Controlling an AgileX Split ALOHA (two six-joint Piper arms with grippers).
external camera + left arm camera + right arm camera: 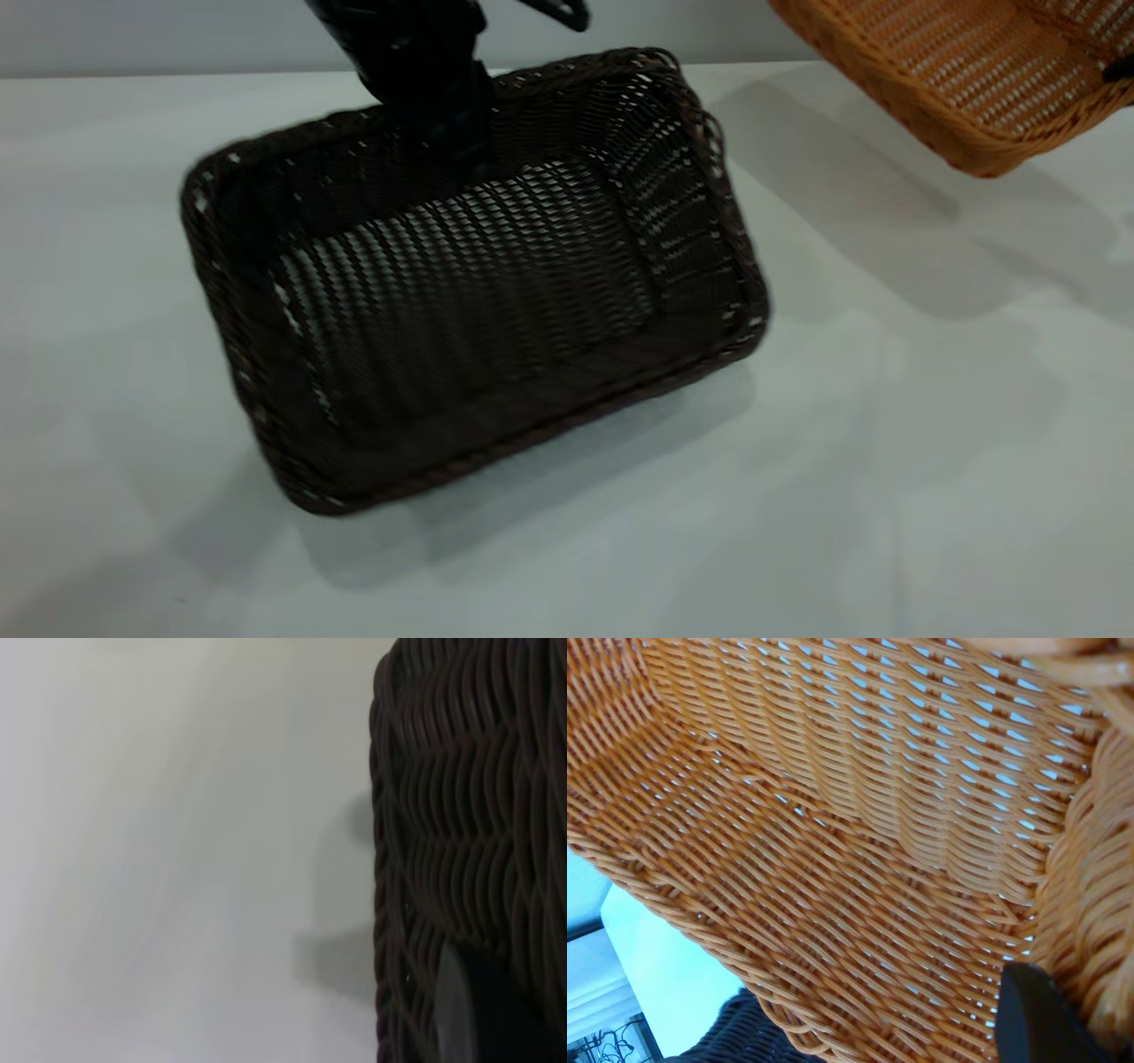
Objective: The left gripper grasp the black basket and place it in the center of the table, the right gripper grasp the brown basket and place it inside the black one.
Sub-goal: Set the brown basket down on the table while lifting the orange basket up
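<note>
The black basket [461, 292] is over the middle of the white table [886, 487], tilted so I look into it, with a shadow under its near rim. My left gripper [438, 106] comes down from above and is shut on its far rim; in the left wrist view one finger [456, 1010] lies against the dark weave [469, 815]. The brown basket [966, 80] hangs tilted in the air at the back right, casting a shadow on the table. My right gripper [1072, 1014] is shut on its rim, one dark finger [1036, 1019] inside the wall of the orange weave [833, 815].
A grey wall [177, 35] runs behind the table's far edge. Bare white tabletop [159, 859] lies to the left, front and right of the black basket. A corner of the black basket [735, 1036] shows below the brown one in the right wrist view.
</note>
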